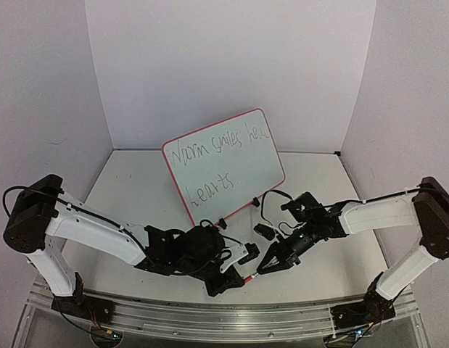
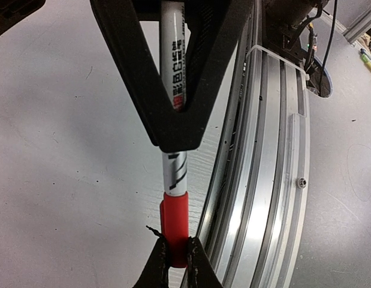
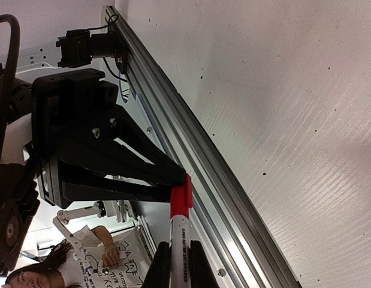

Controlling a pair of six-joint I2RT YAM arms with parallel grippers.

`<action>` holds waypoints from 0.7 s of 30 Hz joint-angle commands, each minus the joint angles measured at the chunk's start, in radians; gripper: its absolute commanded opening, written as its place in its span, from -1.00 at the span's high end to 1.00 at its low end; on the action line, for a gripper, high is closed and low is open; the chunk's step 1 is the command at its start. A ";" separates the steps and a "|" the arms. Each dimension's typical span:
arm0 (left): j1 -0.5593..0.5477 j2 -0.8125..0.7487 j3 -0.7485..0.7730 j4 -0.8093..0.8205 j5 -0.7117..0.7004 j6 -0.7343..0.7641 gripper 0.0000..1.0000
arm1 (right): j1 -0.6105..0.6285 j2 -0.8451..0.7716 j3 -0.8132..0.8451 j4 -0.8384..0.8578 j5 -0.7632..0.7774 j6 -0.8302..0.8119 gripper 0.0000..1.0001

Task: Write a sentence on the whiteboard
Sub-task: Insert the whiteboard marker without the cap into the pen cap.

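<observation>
Seemingly recapping with the sentence (image 1: 213, 156) written, my right claw (image 3: 178, 264) clamps the marker (image 3: 178, 231) while my left claw (image 2: 176, 258) pinches its red cap (image 2: 174, 219).

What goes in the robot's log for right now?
left end effector shut on red cap | right end effector shut on marker | sentence on whiteboard

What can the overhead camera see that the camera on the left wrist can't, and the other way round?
Only the overhead view shows the whiteboard leaning at the back with its handwritten sentence, plus both whole arms. Only the left wrist view shows the printing on the barrel of the marker, which is too small to see from above. Both show the left hand pinching the red cap while the right hand grips the barrel.
</observation>
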 commanded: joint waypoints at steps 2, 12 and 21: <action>0.021 -0.016 0.095 0.242 -0.042 0.024 1.00 | 0.040 -0.002 0.007 0.087 -0.047 0.034 1.00; 0.035 -0.008 0.118 0.274 -0.037 0.040 1.00 | 0.047 -0.004 -0.005 0.089 -0.046 0.038 1.00; 0.038 0.009 0.134 0.300 -0.012 0.037 1.00 | 0.054 -0.005 -0.006 0.092 -0.040 0.042 1.00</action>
